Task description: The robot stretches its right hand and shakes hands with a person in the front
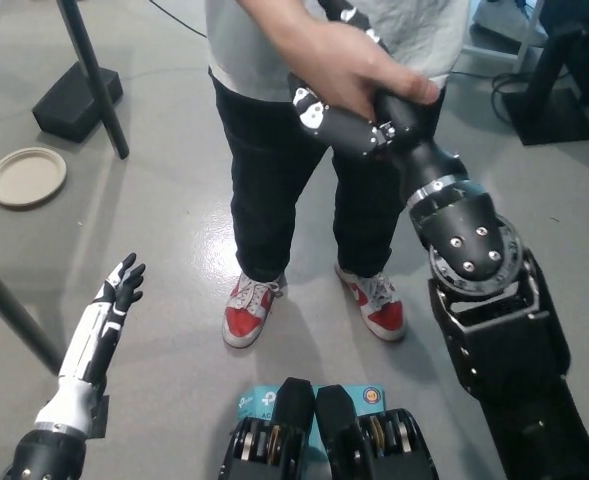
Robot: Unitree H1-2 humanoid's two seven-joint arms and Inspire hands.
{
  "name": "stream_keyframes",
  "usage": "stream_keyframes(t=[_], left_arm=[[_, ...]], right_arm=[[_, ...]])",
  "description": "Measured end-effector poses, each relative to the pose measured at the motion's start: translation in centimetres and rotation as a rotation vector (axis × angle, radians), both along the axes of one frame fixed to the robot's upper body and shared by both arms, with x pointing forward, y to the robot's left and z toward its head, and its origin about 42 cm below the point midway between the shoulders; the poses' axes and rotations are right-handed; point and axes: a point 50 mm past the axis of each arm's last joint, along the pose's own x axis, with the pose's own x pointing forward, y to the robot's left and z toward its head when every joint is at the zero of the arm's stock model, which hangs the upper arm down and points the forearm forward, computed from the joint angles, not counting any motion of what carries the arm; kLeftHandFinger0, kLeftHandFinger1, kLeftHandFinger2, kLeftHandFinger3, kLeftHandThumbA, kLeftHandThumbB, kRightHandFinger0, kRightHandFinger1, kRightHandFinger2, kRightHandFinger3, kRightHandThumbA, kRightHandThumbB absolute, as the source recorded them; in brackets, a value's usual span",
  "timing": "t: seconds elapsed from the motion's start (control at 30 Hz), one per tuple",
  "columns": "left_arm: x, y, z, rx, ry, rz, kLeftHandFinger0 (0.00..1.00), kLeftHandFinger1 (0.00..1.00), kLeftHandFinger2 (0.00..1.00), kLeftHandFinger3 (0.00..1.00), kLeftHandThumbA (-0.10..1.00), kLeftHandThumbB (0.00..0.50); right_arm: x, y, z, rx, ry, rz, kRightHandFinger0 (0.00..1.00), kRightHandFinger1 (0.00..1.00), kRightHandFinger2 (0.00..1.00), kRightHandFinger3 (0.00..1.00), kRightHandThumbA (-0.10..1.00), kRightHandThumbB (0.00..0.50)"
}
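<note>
Right hand: the robot's black right hand (349,120) reaches up from the lower right on its bulky black arm and sits inside the person's grip; whether its fingers curl around the palm I cannot tell, as the person's hand covers most of it.
Person's hand: the person's hand (349,62) is wrapped over the top of the black hand, thumb toward the wrist side, at the height of the waist.
Person: someone in a grey T-shirt (264,50), black trousers (274,190) and red-and-white sneakers (249,308) stands right in front, feet apart on the grey floor.
Left hand: the white left hand (122,290) hangs low at the lower left, dark fingers spread, holding nothing.
Floor: a round beige plate (26,177) lies at the far left.
</note>
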Motion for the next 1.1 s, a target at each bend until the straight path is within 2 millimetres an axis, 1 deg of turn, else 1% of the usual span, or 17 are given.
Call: stream_keyframes(t=[0.07,0.2,0.23,0.27,0.37,0.47,0.5,0.57,0.63,0.67,0.77,0.8,0.83,0.9,1.03,1.07,1.1], left_arm=[[0.0,0.0,0.0,0.0,0.001,0.0,1.0,1.0,1.0,1.0,0.97,0.096],[0.0,0.0,0.0,0.0,0.002,0.0,1.0,1.0,1.0,1.0,0.97,0.098],[0.0,0.0,0.0,0.0,0.002,0.0,1.0,1.0,1.0,1.0,0.97,0.099],[0.0,0.0,0.0,0.0,0.002,0.0,1.0,1.0,1.0,1.0,0.97,0.096],[0.0,0.0,0.0,0.0,0.002,0.0,1.0,1.0,1.0,1.0,0.95,0.059],[0.0,0.2,0.0,0.003,-0.002,0.003,1.0,1.0,1.0,1.0,0.95,0.076],[0.0,0.2,0.1,0.005,-0.004,0.002,1.0,1.0,1.0,1.0,0.97,0.078],[0.1,0.1,0.1,0.008,-0.005,0.0,1.0,1.0,1.0,1.0,0.96,0.071],[0.0,0.0,0.0,0.006,-0.003,-0.001,1.0,1.0,1.0,1.0,0.96,0.073],[0.0,0.0,0.0,0.006,-0.002,-0.002,1.0,1.0,1.0,1.0,0.96,0.081],[-0.2,0.0,-0.2,0.006,0.004,0.0,1.0,1.0,1.0,1.0,0.96,0.101],[-0.2,0.0,-0.2,0.005,0.005,0.0,1.0,1.0,1.0,1.0,0.96,0.106],[-0.3,0.0,-0.3,0.006,0.007,0.001,1.0,1.0,1.0,1.0,0.96,0.106],[-0.6,0.1,-0.5,0.005,0.014,0.003,1.0,1.0,1.0,1.0,0.96,0.094],[-1.0,0.2,-0.9,0.005,0.026,0.006,1.0,1.0,1.0,1.0,0.94,0.088],[-1.1,0.2,-1.0,0.005,0.027,0.006,1.0,1.0,1.0,1.0,0.94,0.103],[-1.2,0.2,-0.9,0.005,0.025,0.005,1.0,1.0,1.0,1.0,0.94,0.105]], right_arm=[[-0.9,-0.1,0.6,0.003,-0.022,0.011,1.0,1.0,1.0,1.0,0.56,0.209],[-3.2,-0.4,1.7,0.008,-0.066,0.039,1.0,1.0,1.0,1.0,0.5,0.208],[-3.6,-0.5,1.8,0.008,-0.072,0.041,1.0,1.0,1.0,1.0,0.51,0.227],[-3.9,-0.7,2.0,0.007,-0.077,0.046,1.0,1.0,1.0,1.0,0.51,0.214],[-5.3,-1.2,3.0,-0.018,-0.094,0.066,1.0,1.0,1.0,1.0,0.49,0.218],[-5.4,-1.1,4.0,-0.062,-0.089,0.096,1.0,1.0,1.0,1.0,0.47,0.215],[-4.6,-0.8,4.3,-0.092,-0.072,0.108,1.0,1.0,1.0,1.0,0.54,0.252],[-2.5,-0.2,3.7,-0.14,-0.003,0.108,1.0,1.0,1.0,1.0,0.57,0.245],[-0.3,0.4,2.3,-0.183,0.085,0.095,1.0,1.0,1.0,1.0,0.57,0.249],[0.2,0.5,1.7,-0.193,0.11,0.091,1.0,1.0,1.0,1.0,0.57,0.245],[3.1,0.8,-2.0,-0.253,0.273,0.064,1.0,1.0,1.0,1.0,0.57,0.257],[3.9,0.9,-3.0,-0.269,0.317,0.055,0.94,1.0,1.0,1.0,0.59,0.264],[4.6,0.9,-4.0,-0.285,0.359,0.046,1.0,1.0,1.0,1.0,0.59,0.264],[6.1,0.8,-6.0,-0.318,0.439,0.023,1.0,1.0,1.0,1.0,0.61,0.26],[8.5,0.9,-7.6,-0.371,0.516,-0.012,1.0,1.0,1.0,1.0,0.64,0.256],[9.2,1.0,-7.8,-0.388,0.529,-0.024,0.95,1.0,1.0,1.0,0.68,0.279],[9.6,1.1,-7.7,-0.399,0.524,-0.031,0.94,1.0,1.0,1.0,0.68,0.283]])
